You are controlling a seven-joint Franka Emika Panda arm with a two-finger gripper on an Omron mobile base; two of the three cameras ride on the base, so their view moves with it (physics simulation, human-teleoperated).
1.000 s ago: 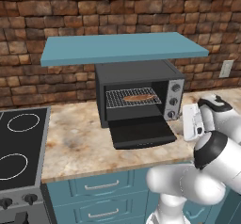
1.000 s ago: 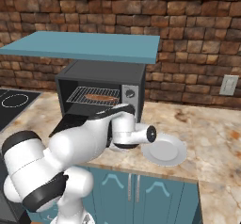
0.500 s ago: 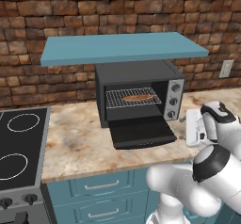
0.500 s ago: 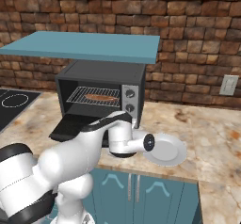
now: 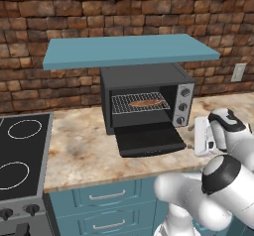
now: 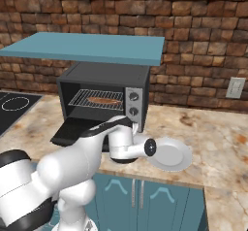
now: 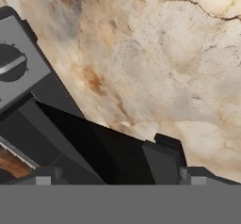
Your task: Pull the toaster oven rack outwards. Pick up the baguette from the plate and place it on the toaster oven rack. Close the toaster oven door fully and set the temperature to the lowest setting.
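Golden-brown baguette (image 5: 147, 102) lay on the rack (image 5: 140, 102) inside the toaster oven (image 5: 145, 97), its door (image 5: 151, 140) dropped open at 6 o'clock. The hand's opening could not be told.

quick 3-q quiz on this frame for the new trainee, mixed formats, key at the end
1. True or false: the baguette lies on the toaster oven rack inside the toaster oven.
2. Multiple choice: the toaster oven door is
A. shut
B. dropped open
C. removed from the oven
3. Fill in: the white plate on the counter now holds ____.

Key:
1. True. The loaf rests on the wire grid in the cavity.
2. B. The black panel hangs forward and down below the cavity.
3. Nothing; its surface is bare in the right base view.
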